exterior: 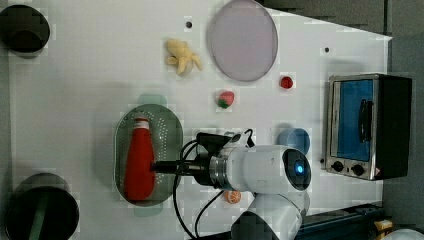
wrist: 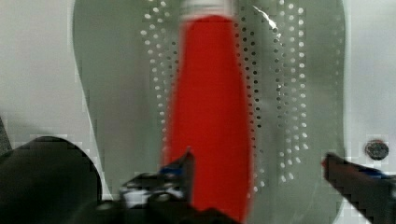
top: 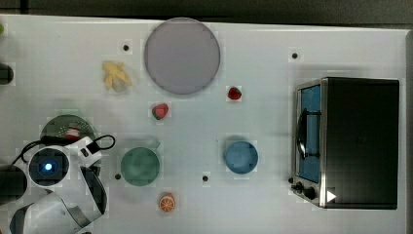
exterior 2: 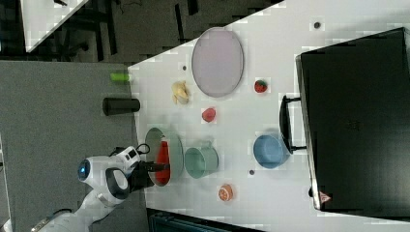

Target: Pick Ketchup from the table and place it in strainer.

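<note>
Jaws spread wide, holding nothing, straddling the fat end of the Ketchup (wrist: 210,116). One finger close against the red side, the other well apart. Bottle lying flat along the strainer (exterior: 167,130), white cap pointing away from the arm, so probably placed already.

Likely trouble from here:
- Dragging the bottle on the way up, if that near finger rubs it.
- Catching the basket rim and shifting or tipping the light strainer, if pulled back sideways rather than straight up.

Counted on the table (top: 263,44):
- one Ketchup
- one strainer
- one grey-lilac plate (top: 181,55)
- two cups, teal (top: 140,166) and blue (top: 241,156)
- two red strawberry-like pieces (top: 234,93)
- one banana toy (top: 116,75)
- one orange slice (top: 167,202)
- one toaster oven (top: 360,141)
</note>
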### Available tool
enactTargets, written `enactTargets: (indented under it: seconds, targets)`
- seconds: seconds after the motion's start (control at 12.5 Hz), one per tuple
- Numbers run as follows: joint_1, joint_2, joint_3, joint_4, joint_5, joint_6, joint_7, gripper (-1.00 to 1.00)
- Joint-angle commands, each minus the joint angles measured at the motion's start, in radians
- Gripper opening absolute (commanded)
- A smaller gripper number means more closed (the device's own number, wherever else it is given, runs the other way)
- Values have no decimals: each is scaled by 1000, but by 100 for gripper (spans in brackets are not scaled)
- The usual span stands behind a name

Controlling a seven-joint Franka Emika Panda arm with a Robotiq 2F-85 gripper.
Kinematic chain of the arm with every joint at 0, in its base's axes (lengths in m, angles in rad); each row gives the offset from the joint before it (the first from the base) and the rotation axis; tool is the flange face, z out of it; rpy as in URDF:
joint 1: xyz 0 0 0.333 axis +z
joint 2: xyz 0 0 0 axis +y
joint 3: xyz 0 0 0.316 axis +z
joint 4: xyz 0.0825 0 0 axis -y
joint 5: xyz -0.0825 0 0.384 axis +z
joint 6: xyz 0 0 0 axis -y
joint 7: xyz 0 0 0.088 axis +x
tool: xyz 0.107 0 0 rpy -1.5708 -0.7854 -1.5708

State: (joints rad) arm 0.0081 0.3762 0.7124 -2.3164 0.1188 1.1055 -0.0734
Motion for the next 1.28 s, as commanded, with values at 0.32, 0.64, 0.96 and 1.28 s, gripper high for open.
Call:
enactTargets:
  seconds: [0.32,0.64,0.96,1.28]
  targets:
    - [-78,-186,-18,82,19,-11,47,100]
    - [-189,-326,-112,161,34,-241,48,100]
    - [-272,-413,-321,319,57,-592,43,100]
    - [-289,-440,-512,494,-13,-895,43,100]
